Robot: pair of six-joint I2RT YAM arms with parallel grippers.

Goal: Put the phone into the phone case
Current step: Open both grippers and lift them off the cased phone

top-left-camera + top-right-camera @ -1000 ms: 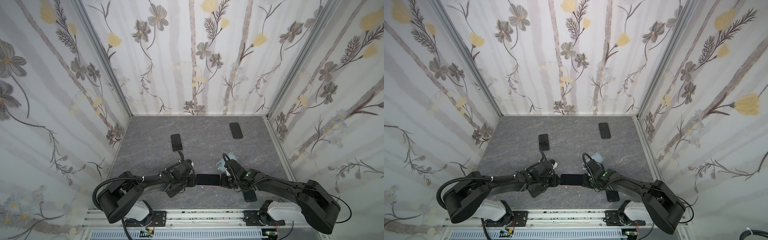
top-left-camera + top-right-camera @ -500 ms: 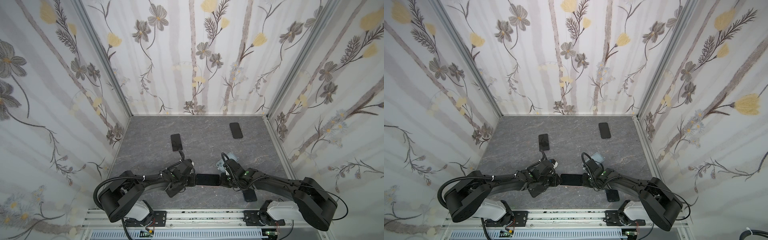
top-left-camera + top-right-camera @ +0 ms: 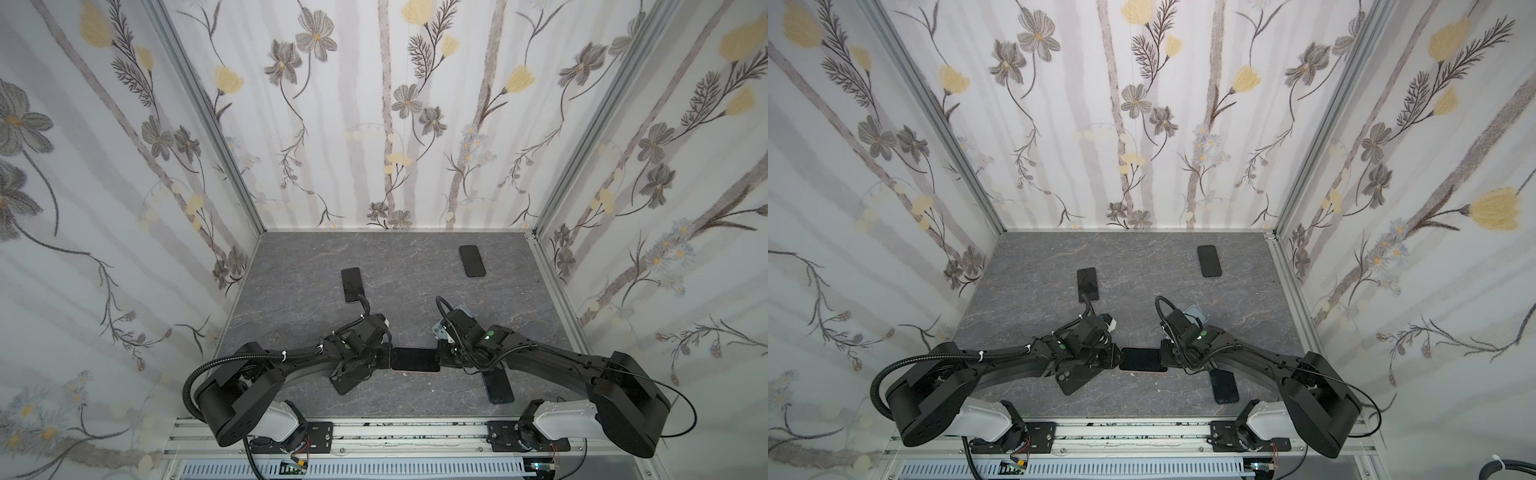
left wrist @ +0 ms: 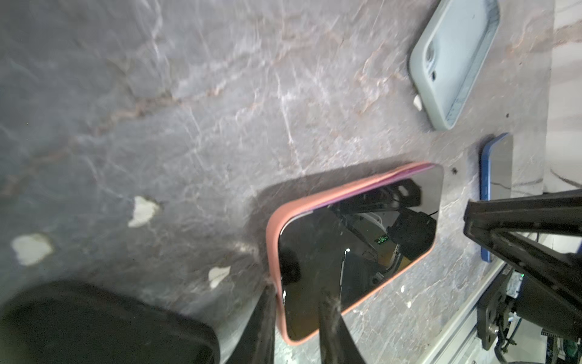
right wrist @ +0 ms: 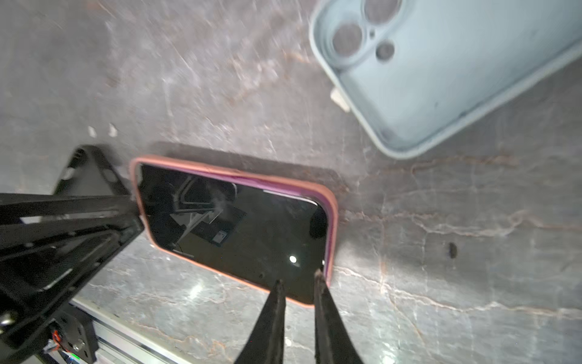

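Note:
A black phone (image 3: pixel 415 359) (image 3: pixel 1143 359) lies screen up inside a salmon-pink phone case (image 4: pixel 273 239) (image 5: pixel 332 220) at the front middle of the table. Along one long side, a purple strip of the case's inside shows beside the screen (image 5: pixel 236 227). My left gripper (image 3: pixel 388 359) (image 4: pixel 297 294) is at the phone's left end. Its jaws are slightly apart, with one tip outside the case rim and the other over the screen (image 4: pixel 346 245). My right gripper (image 3: pixel 441 358) (image 5: pixel 298 279) is at the right end, with both tips narrowly parted over the screen corner.
An empty pale blue case (image 5: pixel 441 78) (image 4: pixel 453 63) lies just behind the right arm. A black case (image 3: pixel 1071 380) sits under the left arm. A blue-edged phone (image 3: pixel 496 388) lies at the front right. Two black phones (image 3: pixel 352 284) (image 3: pixel 472 260) lie farther back.
The right gripper's jaws have parted a little. The right arm has risen a little, and the cased phone stays where it was.

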